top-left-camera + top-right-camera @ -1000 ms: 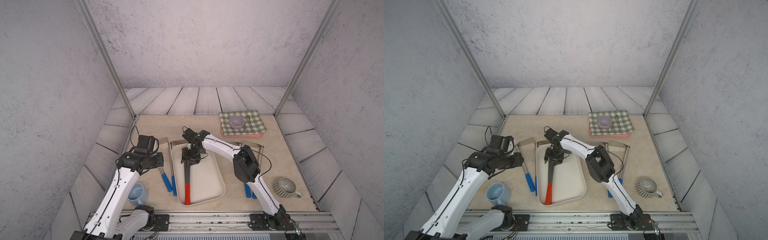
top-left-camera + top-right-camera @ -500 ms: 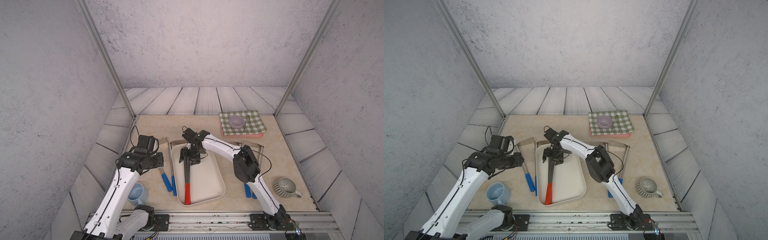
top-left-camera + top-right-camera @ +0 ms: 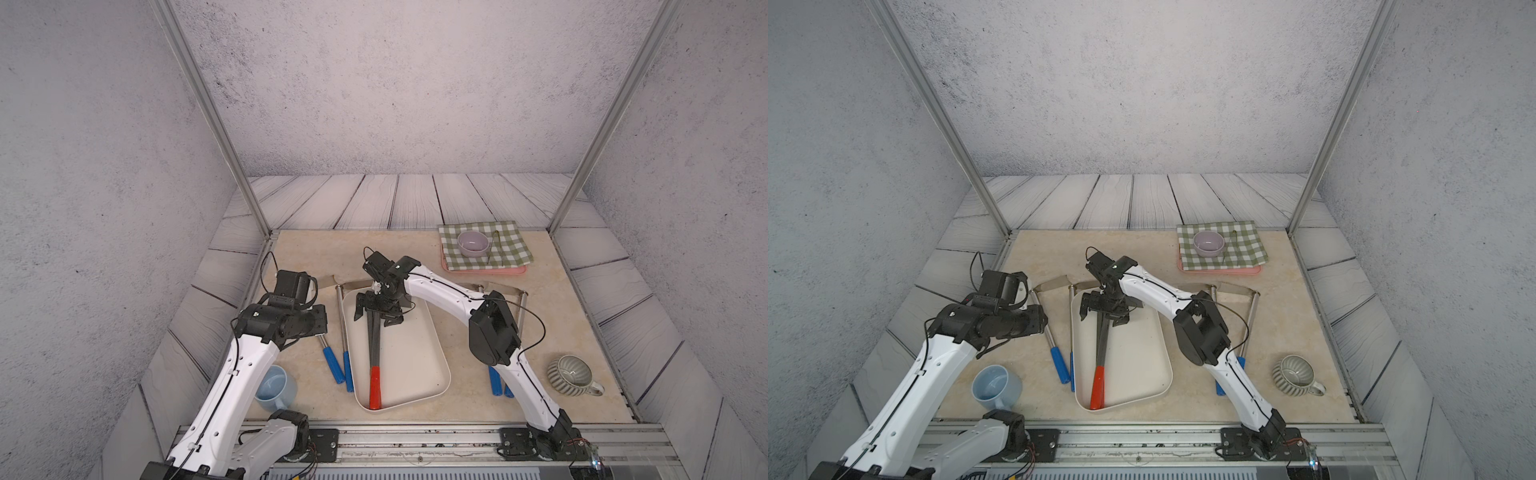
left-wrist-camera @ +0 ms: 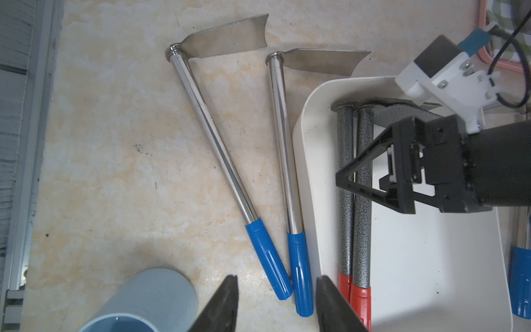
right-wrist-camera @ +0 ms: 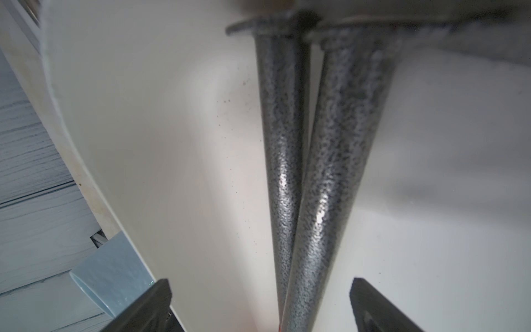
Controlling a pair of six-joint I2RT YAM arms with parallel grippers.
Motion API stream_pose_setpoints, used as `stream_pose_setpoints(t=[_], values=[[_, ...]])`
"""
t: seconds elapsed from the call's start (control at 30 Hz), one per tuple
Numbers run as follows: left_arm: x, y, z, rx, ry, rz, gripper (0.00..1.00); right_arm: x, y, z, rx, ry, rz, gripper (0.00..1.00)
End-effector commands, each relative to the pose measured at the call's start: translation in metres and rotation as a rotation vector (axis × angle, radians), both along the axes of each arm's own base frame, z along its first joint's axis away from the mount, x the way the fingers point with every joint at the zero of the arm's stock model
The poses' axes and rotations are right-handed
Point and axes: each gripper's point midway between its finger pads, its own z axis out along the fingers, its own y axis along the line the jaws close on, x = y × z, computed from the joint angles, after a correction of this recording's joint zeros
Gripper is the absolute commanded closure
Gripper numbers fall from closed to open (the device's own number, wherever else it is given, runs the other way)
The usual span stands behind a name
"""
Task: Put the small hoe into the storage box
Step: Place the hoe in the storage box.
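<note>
The right gripper [image 3: 375, 318] has sprung wide open, gripping nothing, and straddles the small hoe [image 3: 374, 353], which lies flat in the storage box [image 3: 415, 365] beneath the gap, red grip toward 6 o'clock.

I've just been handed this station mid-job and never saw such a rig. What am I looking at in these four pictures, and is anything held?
Two white robot arms stand at the near table edge, each ending in a two-fingered gripper. The two wide pictures come from one overhead camera pair; the close-ups come from cameras on each wrist. The right gripper stands open over two dark, red-handled hoes lying in the cream storage box; it holds nothing. The left gripper is open too, empty, above the silver blue-handled hoes beside the box. Also on the table: a blue mug, a ribbed cup, and a bowl on a checked cloth.
</note>
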Motion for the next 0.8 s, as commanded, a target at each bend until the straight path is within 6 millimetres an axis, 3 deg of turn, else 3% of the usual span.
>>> stream_pose_setpoints(t=[0.0, 0.13, 0.47, 0.6, 0.67, 0.77], values=[[0.000, 0.001, 0.005, 0.012, -0.007, -0.008, 0.52, 0.003, -0.011, 0.042, -0.009, -0.099, 0.018, 0.01], [0.000, 0.001, 0.005, 0.011, -0.005, -0.007, 0.52, 0.008, -0.026, 0.062, -0.039, -0.167, 0.029, 0.01], [0.004, -0.003, -0.001, -0.006, 0.008, -0.006, 0.53, 0.009, -0.068, 0.142, 0.015, -0.460, 0.165, 0.01], [0.008, -0.006, -0.006, -0.022, 0.026, -0.005, 0.56, 0.020, -0.110, 0.147, 0.075, -0.477, 0.069, 0.01], [0.009, -0.009, -0.009, -0.035, 0.034, -0.004, 0.56, 0.026, -0.139, 0.141, 0.117, -0.442, -0.011, 0.01], [0.011, -0.011, -0.012, -0.049, 0.034, -0.001, 0.56, 0.032, -0.192, 0.135, 0.049, -0.474, -0.100, 0.01]])
